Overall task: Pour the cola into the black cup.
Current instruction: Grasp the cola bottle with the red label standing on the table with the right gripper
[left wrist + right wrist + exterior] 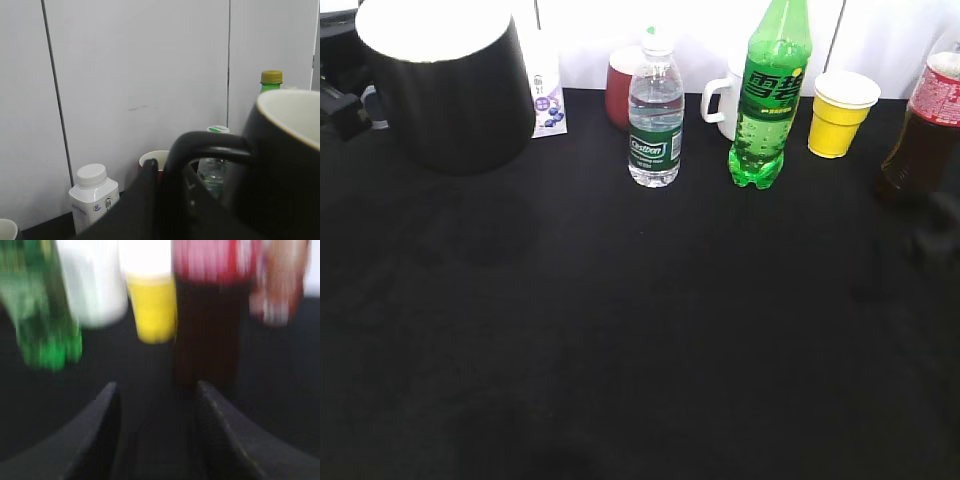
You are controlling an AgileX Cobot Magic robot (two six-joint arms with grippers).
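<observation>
Starting at the table's (620, 330) far-left corner, the black cup (445, 85) hangs raised above the cloth, its handle (200, 145) gripped by the left gripper (167, 200), whose dark fingers close around it in the left wrist view. Behind it stands a small white bottle (545, 95) with a purple label. Along the far edge come a red cup (620, 85), a water bottle (655, 115) with a green label whose writing is too small to read, a white mug (725, 100), a green bottle (770, 95) with black Chinese characters, and a yellow cup (840, 112). At the far-right corner the cola (930, 120) shows a red-and-white label. The right gripper (157, 405), blurred, points at the cola with fingers spread apart, holding nothing.
</observation>
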